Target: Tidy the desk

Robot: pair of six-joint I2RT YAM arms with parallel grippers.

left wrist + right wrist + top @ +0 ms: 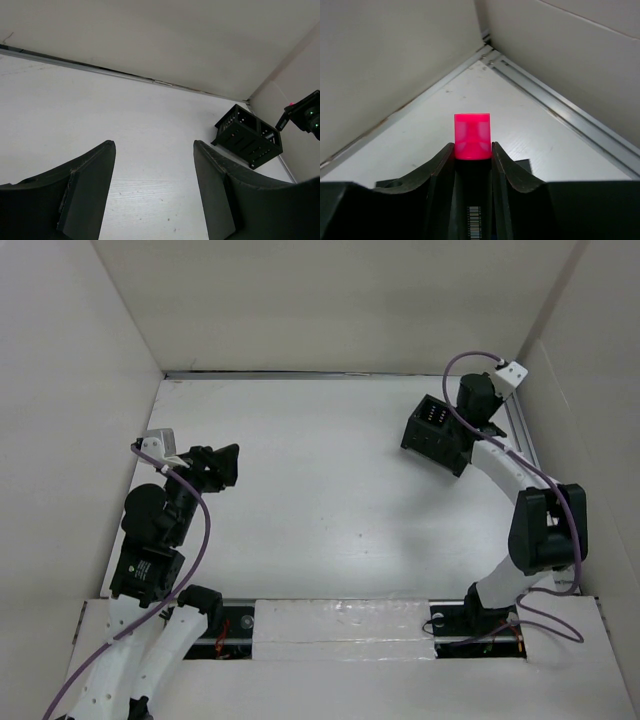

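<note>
The desk (300,500) is a large white tabletop with white walls round it. At its back right corner my right gripper (472,148) is shut on a black marker with a bright pink cap (472,136). The cap pokes out past the fingertips, and the marker hangs over a small black compartmented box (437,435). From above, the right gripper (468,410) covers the marker. At the left, my left gripper (222,462) hovers high over the desk (125,110), open with nothing between its fingers (90,190). The left wrist view shows the box (249,137) far off to the right.
White panel walls close in the back and both sides. A metal rail (560,107) runs along the foot of the right wall and meets the back wall in the corner. A white strip (340,625) lies across the near edge between the arm bases.
</note>
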